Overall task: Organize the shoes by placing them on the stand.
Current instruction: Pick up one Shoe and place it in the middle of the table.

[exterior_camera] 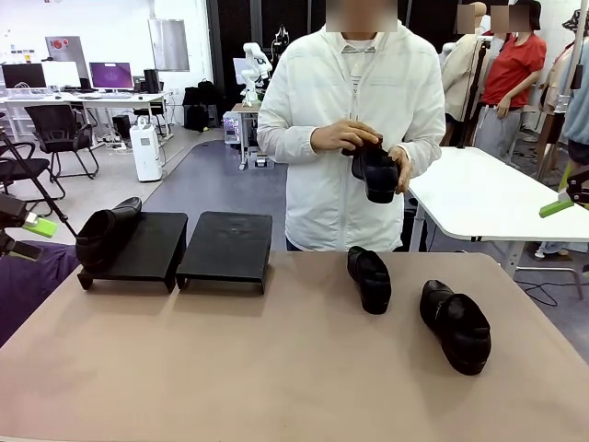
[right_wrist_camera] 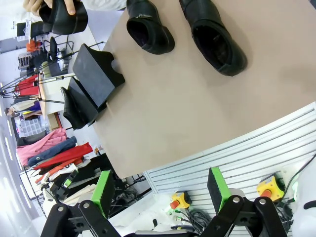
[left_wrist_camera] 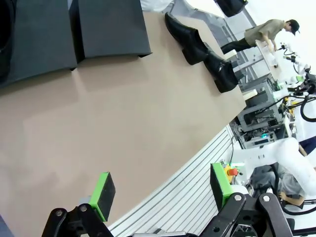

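Cut off at six o'clock, left gripper [left_wrist_camera: 162, 190] and right gripper [right_wrist_camera: 160, 190] gape empty. At twelve, the person's hands [exterior_camera: 342, 136] clasp a half-hidden shoe [exterior_camera: 379, 175] above the tan table [exterior_camera: 276, 368]; desks [exterior_camera: 83, 97] behind.

The person's hands [exterior_camera: 342, 136] hide part of one shoe [exterior_camera: 379, 177]. Another shoe [left_wrist_camera: 5, 39], on the stand [left_wrist_camera: 44, 44], runs off the left wrist view's edge.

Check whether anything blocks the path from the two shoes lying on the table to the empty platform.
Nothing visible does. Only bare table lies between the middle shoe, the right shoe and the empty platform. The other platform already carries one shoe.
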Tool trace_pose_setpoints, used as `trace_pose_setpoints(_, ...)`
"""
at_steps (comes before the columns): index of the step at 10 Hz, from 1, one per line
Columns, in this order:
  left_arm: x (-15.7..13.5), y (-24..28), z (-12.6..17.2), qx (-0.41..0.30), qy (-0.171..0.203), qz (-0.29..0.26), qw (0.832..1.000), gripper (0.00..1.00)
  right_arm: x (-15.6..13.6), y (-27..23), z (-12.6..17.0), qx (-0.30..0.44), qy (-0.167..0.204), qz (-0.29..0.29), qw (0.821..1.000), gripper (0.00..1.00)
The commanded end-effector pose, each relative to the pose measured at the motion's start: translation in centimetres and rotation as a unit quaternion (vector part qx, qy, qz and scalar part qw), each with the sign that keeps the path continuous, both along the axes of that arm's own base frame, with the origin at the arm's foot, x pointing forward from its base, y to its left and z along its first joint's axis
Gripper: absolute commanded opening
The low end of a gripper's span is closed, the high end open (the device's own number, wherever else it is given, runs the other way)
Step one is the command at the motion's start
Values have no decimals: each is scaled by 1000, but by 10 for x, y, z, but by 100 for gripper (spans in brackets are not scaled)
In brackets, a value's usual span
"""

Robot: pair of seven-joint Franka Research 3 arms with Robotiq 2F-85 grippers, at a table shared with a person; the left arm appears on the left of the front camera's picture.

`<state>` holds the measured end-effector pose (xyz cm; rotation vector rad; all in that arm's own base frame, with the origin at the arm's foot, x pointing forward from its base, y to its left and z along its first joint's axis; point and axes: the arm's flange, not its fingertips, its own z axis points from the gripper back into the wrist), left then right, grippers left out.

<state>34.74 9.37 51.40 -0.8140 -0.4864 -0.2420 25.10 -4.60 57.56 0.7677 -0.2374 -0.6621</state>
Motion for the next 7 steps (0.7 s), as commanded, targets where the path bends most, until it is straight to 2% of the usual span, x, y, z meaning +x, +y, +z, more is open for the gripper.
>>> trace_pose_setpoints(1, -2, -1, -3, -2, -12, -4, 1000, 100, -1, 0, 1, 1, 0, 2, 1000, 100)
trace_pose_setpoints(7, -2, -1, -3, -2, -12, -4, 1000, 100, 0, 0, 0, 0, 0, 0, 1000, 100)
